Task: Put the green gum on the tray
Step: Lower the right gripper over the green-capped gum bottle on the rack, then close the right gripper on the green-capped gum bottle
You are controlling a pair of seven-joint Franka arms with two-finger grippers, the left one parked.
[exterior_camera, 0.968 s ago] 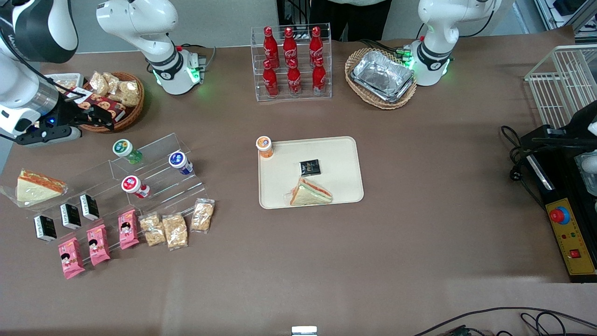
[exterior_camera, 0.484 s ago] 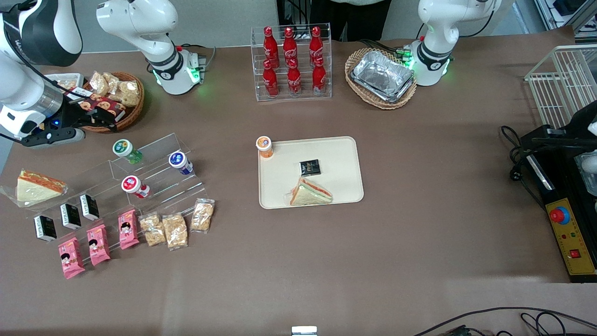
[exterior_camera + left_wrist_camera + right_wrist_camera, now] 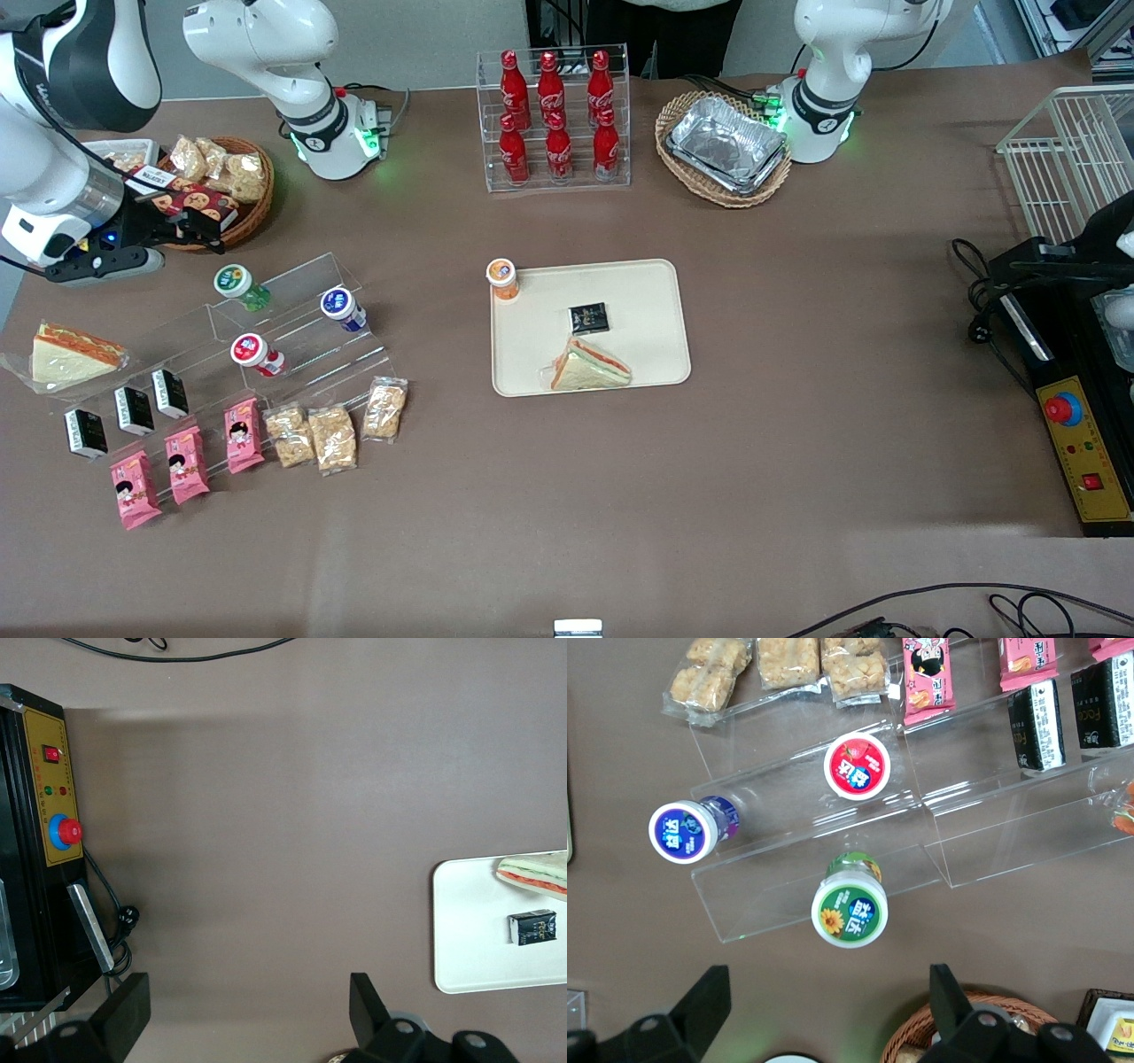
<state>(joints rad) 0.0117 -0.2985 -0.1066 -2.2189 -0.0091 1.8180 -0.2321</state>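
The green gum (image 3: 235, 283) (image 3: 850, 908) is a small green bottle with a white lid and a green label. It stands on the top step of a clear acrylic stand (image 3: 306, 341). My gripper (image 3: 197, 228) (image 3: 828, 1010) hovers open and holds nothing. It is a little farther from the front camera than the gum, beside a wicker snack basket (image 3: 232, 197). The beige tray (image 3: 651, 292) (image 3: 465, 935) lies mid-table, toward the parked arm's end from the stand.
On the tray are an orange-lidded bottle (image 3: 502, 276), a black packet (image 3: 588, 316) and a sandwich (image 3: 589, 366). Blue-lidded (image 3: 341, 307) (image 3: 684, 831) and red-lidded (image 3: 252, 351) (image 3: 858, 765) bottles share the stand. Snack packs (image 3: 323, 434) lie nearer the front camera. A cola rack (image 3: 554, 115) stands at the back.
The working arm has shifted only slightly, and its gripper stays open near the snack basket. Nothing on the table has moved.
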